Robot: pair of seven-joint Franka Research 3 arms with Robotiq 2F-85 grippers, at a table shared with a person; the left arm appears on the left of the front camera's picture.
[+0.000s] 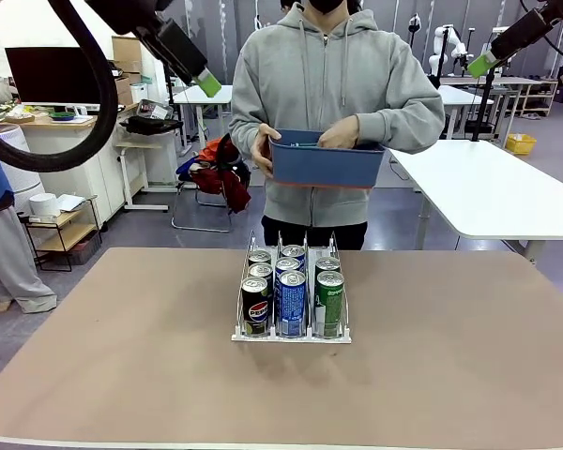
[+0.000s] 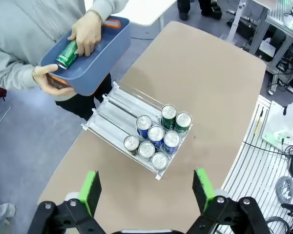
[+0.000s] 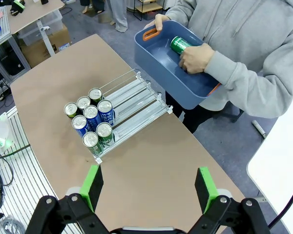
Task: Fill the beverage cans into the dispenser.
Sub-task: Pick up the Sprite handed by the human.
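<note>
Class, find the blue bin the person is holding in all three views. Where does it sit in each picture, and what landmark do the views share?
Front view: the blue bin is top centre, held at the chest of the person.
Left wrist view: upper left.
Right wrist view: upper centre to right.
Shared landmark: the dispenser, nearer the robot than the bin in each view.

My left gripper (image 2: 146, 187) hangs open and empty over the bench (image 2: 219, 73), on the near side of the dispenser (image 2: 118, 113). I count eight beverage cans (image 2: 156, 132) crowded at the dispenser's near end: three, three and two per lane. Its far end is bare rails. Beyond the far end a person holds a blue bin (image 2: 105, 46). One hand (image 2: 88, 31) rests on a green can (image 2: 66, 54) inside it and the other hand (image 2: 49, 80) grips the rim.
</note>
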